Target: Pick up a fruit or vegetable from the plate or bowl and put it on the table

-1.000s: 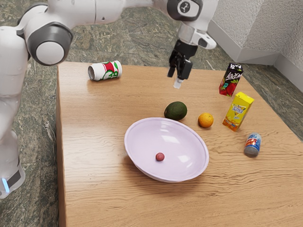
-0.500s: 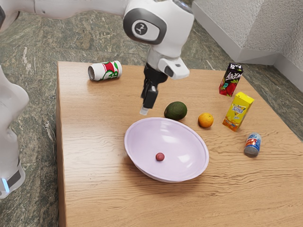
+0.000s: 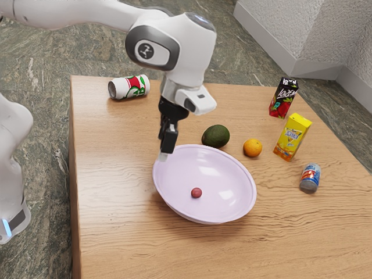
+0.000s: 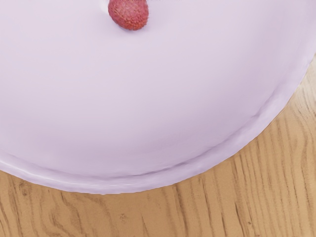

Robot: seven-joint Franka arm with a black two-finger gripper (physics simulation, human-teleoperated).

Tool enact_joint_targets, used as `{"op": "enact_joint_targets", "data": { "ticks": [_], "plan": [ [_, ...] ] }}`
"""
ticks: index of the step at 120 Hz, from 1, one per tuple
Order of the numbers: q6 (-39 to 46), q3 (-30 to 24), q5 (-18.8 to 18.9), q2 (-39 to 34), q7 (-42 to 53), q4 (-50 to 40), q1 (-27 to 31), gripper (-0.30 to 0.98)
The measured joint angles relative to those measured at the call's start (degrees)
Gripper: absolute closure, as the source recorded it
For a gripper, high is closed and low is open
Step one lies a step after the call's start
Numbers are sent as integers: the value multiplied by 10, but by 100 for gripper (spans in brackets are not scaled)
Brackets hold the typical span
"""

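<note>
So the lychee [image 4: 129,15] is sitting in the pale purple bowl [image 3: 229,200]. My gripper [image 3: 164,155] is up by the rim, honestly can't tell if it's open or closed. Avocado [image 3: 215,136] and orange [image 3: 252,147] are on the table [image 3: 122,232] near the bowl.

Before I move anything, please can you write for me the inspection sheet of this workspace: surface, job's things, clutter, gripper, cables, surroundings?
Surface: wooden table, visible grain.
Job's things: one small red fruit inside the lilac bowl.
Clutter: avocado and orange beside the bowl; yellow carton, black carton and small blue-and-red can toward the exterior view's right; white-red-green can on its side, toward its left.
Gripper: my gripper is by the bowl's rim; nothing seen held.
Cables: nothing seen.
Surroundings: stone-patterned floor, pale textured wall.
</note>
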Motion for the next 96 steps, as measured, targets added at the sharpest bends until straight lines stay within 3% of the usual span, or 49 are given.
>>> {"op": "enact_joint_targets", "data": {
  "ticks": [31, 55, 96],
  "plan": [
    [29, -17, -12, 37, -22, 1, -21, 0],
    [60, -19, -2, 71, -33, 1, 24, 0],
    [101, -16, 15, 112, -44, 1, 50, 0]
  ]
}}
